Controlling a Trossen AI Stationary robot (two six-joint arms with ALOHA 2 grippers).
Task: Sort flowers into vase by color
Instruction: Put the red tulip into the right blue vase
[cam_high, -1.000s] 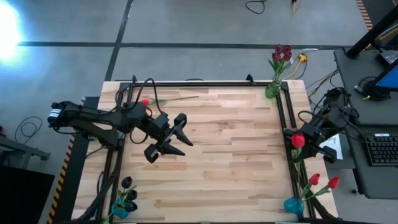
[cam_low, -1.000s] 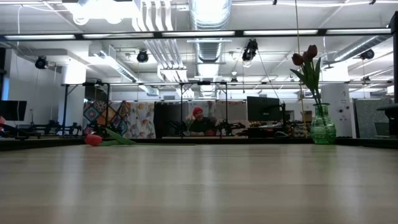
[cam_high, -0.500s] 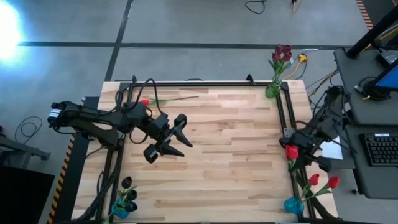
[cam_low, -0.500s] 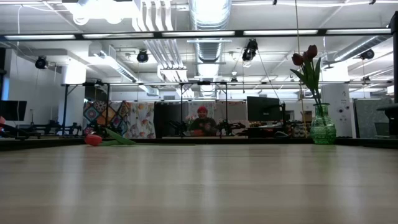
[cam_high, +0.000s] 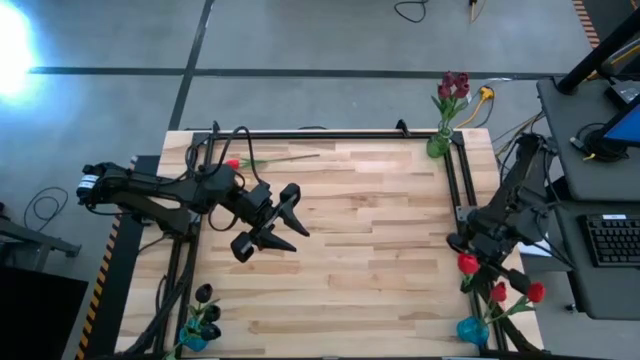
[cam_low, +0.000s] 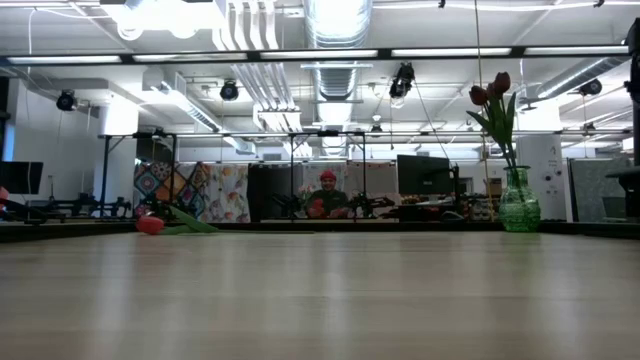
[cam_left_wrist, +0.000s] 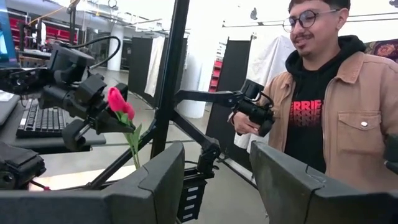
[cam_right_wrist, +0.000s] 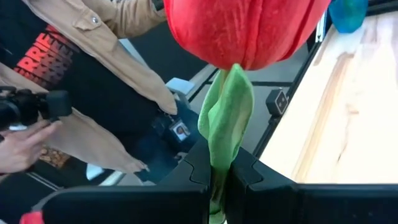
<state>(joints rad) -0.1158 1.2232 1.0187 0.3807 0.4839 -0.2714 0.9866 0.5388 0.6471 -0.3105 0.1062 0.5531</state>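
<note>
High view: left gripper (cam_high: 283, 224) open, empty, hovering over left half of table (cam_high: 370, 250). Right gripper (cam_high: 463, 250) at right table edge, clamped on red flower (cam_high: 467, 264), above blue vase (cam_high: 471, 330). Loose flower (cam_high: 234, 163) lying far left.

Low view: green vase (cam_low: 519, 205) with maroon flowers (cam_low: 491, 92).

Left wrist: fingers (cam_left_wrist: 163, 179) apart.

Right wrist: stem (cam_right_wrist: 222, 134) pinched between closed fingers (cam_right_wrist: 200, 167).

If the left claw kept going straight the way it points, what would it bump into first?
Probably nothing on the table: the open left gripper points across bare wood toward the right gripper holding a red flower, far off.
</note>
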